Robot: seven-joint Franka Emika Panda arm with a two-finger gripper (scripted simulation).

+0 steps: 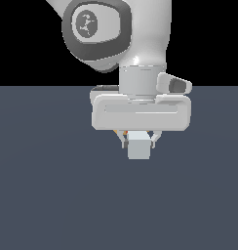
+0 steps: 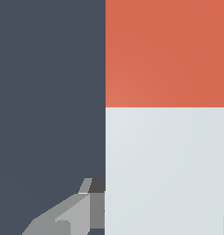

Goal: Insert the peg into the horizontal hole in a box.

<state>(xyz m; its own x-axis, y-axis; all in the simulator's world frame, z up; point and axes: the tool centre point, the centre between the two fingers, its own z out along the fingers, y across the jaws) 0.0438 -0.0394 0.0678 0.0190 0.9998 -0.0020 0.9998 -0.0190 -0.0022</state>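
Observation:
My gripper (image 1: pixel 139 141) is shut on the peg (image 1: pixel 139 149), holding it a little above the dark floor. In the exterior view the peg points toward the camera, so only its pale grey-white square end shows between the fingers. In the wrist view the peg (image 2: pixel 164 151) fills much of the picture, with its white part near the fingers (image 2: pixel 81 211) and its red end (image 2: pixel 164 50) farther out. The box and its hole are not in view. A thin orange sliver (image 1: pixel 122 132) shows behind the fingers; I cannot tell what it is.
The dark blue-grey floor (image 1: pixel 48 195) stretches all around the gripper. The arm's white wrist and hand (image 1: pixel 140 112) hang over the peg and hide what lies behind them.

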